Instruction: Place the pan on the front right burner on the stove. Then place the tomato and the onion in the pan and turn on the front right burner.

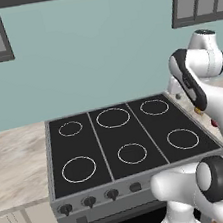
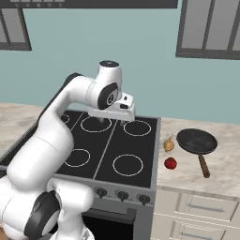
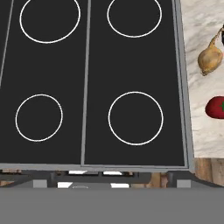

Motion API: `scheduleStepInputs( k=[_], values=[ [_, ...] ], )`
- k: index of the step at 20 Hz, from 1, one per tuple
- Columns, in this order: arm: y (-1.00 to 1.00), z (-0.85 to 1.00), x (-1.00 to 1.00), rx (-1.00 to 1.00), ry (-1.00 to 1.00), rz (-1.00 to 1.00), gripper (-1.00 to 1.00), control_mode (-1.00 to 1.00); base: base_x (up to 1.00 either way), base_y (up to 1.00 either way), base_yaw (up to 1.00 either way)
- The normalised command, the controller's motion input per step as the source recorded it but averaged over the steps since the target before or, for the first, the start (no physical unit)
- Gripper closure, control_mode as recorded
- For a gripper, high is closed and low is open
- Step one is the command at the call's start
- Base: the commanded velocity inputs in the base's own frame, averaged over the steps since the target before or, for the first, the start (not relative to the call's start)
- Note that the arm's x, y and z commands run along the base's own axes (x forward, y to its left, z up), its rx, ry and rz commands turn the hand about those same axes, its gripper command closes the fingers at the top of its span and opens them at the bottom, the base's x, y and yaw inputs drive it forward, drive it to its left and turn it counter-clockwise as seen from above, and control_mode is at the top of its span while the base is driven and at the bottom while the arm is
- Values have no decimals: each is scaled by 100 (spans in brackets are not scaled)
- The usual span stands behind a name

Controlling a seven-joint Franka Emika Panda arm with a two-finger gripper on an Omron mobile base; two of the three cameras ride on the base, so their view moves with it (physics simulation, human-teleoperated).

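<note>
The stove (image 2: 154,154) has a flat black top with white rings. Its front right burner (image 2: 128,165) (image 3: 135,118) (image 1: 183,138) is bare. On the counter to the right of the stove lies the dark pan (image 2: 197,140), its brown handle pointing toward the front. The tan onion (image 2: 169,145) (image 3: 210,59) and the red tomato (image 2: 170,163) (image 3: 216,107) sit between the pan and the stove's edge. My gripper (image 2: 123,120) hangs open and empty above the back right part of the stove, pointing down, well left of the pan.
A row of dark knobs (image 2: 122,194) (image 1: 89,202) runs along the stove's front. Marble counter (image 2: 220,178) with drawers below extends to the right, and more counter (image 1: 15,163) lies left. Wall cabinets (image 2: 211,28) hang high above.
</note>
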Motion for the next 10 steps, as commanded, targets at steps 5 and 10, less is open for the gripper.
scheduleStepInputs(
  k=[5, 10],
  values=[
    [-48, -12, 1, 0, 4, 0, -100, -100, 0, 0, 0],
    [-46, -12, 0, 0, 2, 0, -100, -100, 0, 0, 0]
  ],
)
